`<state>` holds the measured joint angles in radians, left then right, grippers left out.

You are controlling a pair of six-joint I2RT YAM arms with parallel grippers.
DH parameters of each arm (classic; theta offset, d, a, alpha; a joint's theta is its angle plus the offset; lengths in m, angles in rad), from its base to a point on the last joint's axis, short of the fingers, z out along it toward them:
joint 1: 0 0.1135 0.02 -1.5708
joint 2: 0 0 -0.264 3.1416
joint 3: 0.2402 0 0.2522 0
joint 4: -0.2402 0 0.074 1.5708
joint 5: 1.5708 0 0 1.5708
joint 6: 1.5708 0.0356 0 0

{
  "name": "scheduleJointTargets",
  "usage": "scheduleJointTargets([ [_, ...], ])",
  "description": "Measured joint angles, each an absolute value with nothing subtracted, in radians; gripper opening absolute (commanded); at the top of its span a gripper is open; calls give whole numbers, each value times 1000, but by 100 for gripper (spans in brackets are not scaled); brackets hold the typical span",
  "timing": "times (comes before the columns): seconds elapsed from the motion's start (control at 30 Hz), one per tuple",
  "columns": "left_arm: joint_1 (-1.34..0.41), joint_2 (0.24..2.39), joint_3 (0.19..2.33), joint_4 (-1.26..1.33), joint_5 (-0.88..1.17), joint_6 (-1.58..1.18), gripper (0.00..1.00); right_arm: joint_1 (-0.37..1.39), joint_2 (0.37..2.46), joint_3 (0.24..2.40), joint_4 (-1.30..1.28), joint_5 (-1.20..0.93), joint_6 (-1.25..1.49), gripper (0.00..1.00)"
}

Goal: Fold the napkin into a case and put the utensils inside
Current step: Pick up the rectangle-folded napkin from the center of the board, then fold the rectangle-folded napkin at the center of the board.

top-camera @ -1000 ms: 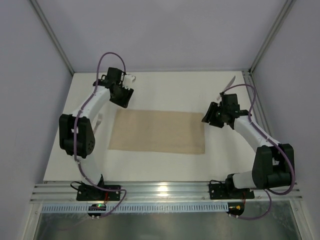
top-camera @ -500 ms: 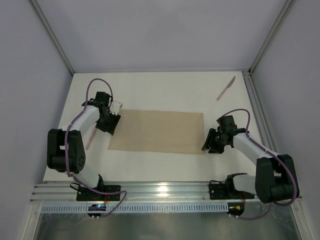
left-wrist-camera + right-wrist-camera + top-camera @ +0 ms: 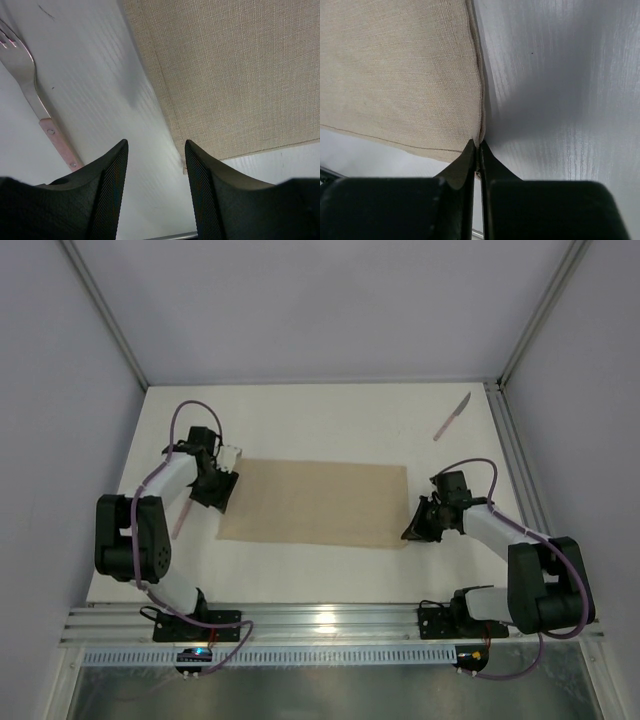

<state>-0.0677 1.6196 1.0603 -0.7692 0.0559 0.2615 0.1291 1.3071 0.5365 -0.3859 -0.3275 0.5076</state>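
The beige napkin [image 3: 315, 502] lies flat on the table as a wide rectangle. My left gripper [image 3: 217, 502] is open at its left edge. In the left wrist view its jaws [image 3: 156, 142] straddle bare table, and the napkin [image 3: 240, 75] edge and near corner sit just by the right finger. My right gripper [image 3: 408, 533] is shut on the napkin's right edge near the near corner; the hem of the napkin [image 3: 400, 70] is pinched between the fingertips of the right gripper [image 3: 476, 144]. A pink-handled fork [image 3: 30, 85] lies left of the napkin, its handle visible in the top view [image 3: 183, 515]. The knife [image 3: 452, 417] lies at the far right.
An aluminium rail [image 3: 330, 618] runs along the table's near edge by the arm bases. Frame posts and grey walls enclose the table [image 3: 330, 420] on the left, right and far sides.
Both arms came toward the near side: the left down to the napkin's left edge, the right to its near-right corner. The right gripper closed on the napkin's edge.
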Motion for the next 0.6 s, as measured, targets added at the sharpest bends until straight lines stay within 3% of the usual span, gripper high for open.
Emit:
scheduleJointTargets([
  [0.4,-63,1691,1071,-767,135,261,50,162,1282,670,-531,-199,450,4],
  [0.6,-63,1753,1084,-770,192,242,36,352,1374,857,-569,-124,445,4],
])
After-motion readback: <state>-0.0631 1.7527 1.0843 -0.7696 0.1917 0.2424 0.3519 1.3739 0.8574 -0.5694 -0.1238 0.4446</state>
